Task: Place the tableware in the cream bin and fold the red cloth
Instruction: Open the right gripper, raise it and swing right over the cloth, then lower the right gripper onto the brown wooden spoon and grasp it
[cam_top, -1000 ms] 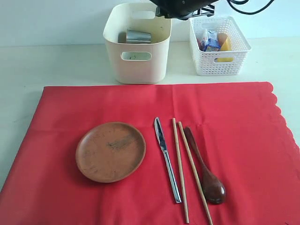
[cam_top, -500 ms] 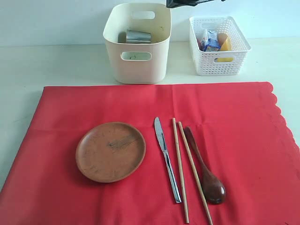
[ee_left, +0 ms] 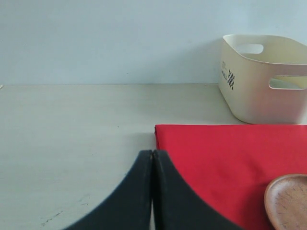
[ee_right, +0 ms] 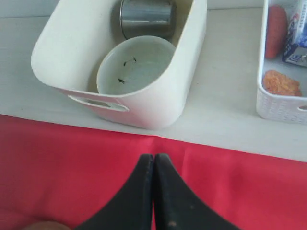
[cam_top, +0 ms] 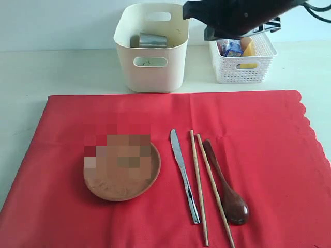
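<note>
Round brown plate [cam_top: 124, 190] lay near-left on the bright red cloth [cam_top: 258, 150], well apart from the far cream plastic bin [cam_top: 151, 72]. It looked stiff, likely slick; best pinched at its rim. Left gripper [ee_left: 152, 153] and right gripper [ee_right: 153, 157] had jaws together, empty.

Cloth [cam_top: 258, 155] covers the near half of the table [cam_top: 62, 72]. On it, left to right: plate [cam_top: 121, 192], knife [cam_top: 182, 170], chopsticks [cam_top: 199, 181], spoon [cam_top: 227, 191], the last three side by side, reaching toward the cloth's near edge. Bin [cam_top: 151, 67] stands behind the cloth's far edge, holding cup [cam_top: 152, 40] and bowl [ee_right: 136, 64]. Basket [cam_top: 243, 70] stands right of the bin; its contents are partly hidden.
</note>
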Controlling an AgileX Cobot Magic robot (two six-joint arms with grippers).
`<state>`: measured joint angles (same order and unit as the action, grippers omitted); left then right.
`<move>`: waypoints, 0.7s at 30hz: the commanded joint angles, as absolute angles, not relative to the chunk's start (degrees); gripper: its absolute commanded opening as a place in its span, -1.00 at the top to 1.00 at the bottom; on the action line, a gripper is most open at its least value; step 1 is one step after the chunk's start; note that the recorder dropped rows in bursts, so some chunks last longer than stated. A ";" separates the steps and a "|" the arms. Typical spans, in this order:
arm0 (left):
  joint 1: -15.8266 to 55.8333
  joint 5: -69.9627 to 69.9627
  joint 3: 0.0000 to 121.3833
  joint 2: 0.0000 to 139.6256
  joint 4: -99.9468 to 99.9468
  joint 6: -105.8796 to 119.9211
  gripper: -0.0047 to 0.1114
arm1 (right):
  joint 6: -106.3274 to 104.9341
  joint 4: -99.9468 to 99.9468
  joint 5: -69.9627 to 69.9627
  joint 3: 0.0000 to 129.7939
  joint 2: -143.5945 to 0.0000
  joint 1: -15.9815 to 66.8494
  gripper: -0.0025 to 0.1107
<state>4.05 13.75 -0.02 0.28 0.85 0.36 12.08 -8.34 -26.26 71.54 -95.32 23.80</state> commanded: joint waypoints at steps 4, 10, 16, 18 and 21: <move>3.94 13.62 0.00 0.00 0.79 0.50 0.91 | 12.02 -8.96 -20.42 58.23 -85.86 23.68 0.96; 3.94 13.62 0.00 0.00 0.79 0.50 0.91 | 12.02 -8.96 -19.60 50.80 -78.68 23.84 0.96; 3.94 13.62 0.00 0.00 0.79 0.62 0.91 | 11.57 -8.96 -19.16 43.49 -71.59 27.42 0.96; 3.94 13.62 0.00 0.00 0.79 0.62 0.91 | 11.57 -8.96 -19.16 41.93 -70.45 29.74 0.96; 3.94 13.62 0.00 0.00 0.79 0.62 0.91 | 11.57 -8.96 -19.26 40.13 -69.94 33.47 0.96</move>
<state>4.05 13.75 -0.02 0.28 0.85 0.47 12.08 -9.05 -19.97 41.64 -70.75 30.59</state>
